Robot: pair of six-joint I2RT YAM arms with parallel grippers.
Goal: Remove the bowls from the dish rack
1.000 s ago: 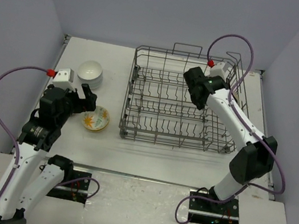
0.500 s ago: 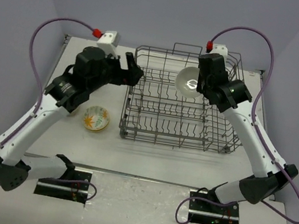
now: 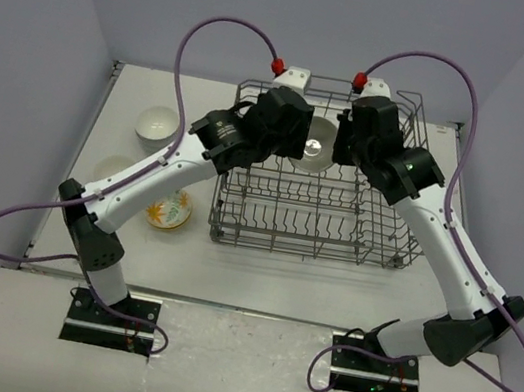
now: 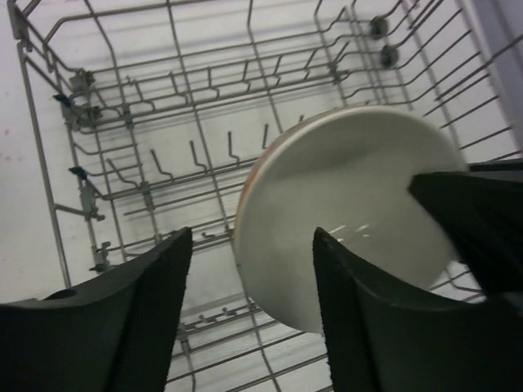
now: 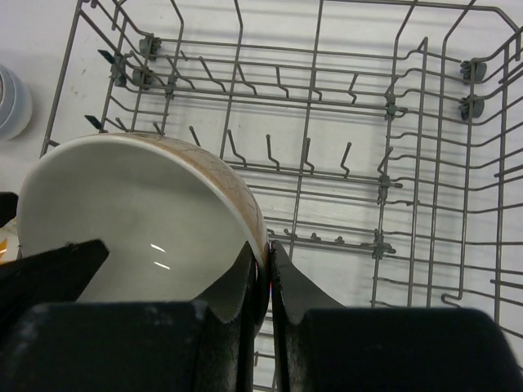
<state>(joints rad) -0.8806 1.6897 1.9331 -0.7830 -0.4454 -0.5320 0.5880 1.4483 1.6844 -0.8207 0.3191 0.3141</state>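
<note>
A beige-tan crackle bowl (image 3: 313,146) hangs tilted above the back of the dish rack (image 3: 309,215). My right gripper (image 3: 338,146) is shut on its rim, one finger inside and one outside, as the right wrist view shows at the gripper (image 5: 263,249) and bowl (image 5: 139,212). My left gripper (image 3: 290,140) is at the opposite side of the bowl. In the left wrist view that gripper (image 4: 252,237) stands open astride the rim of the bowl (image 4: 351,196), with a gap between its outer finger and the wall. The rack (image 4: 163,90) below holds no other bowls that I can see.
On the table left of the rack stand a white bowl (image 3: 157,123) and a floral bowl (image 3: 169,208). The white stack (image 5: 12,102) also shows at the left edge of the right wrist view. The rack's upright tines and raised handle loops lie beneath both grippers.
My left arm swung from the floral bowl across to the rack and its jaws have narrowed around the bowl's rim. My right gripper lifted the bowl out of the rack.
</note>
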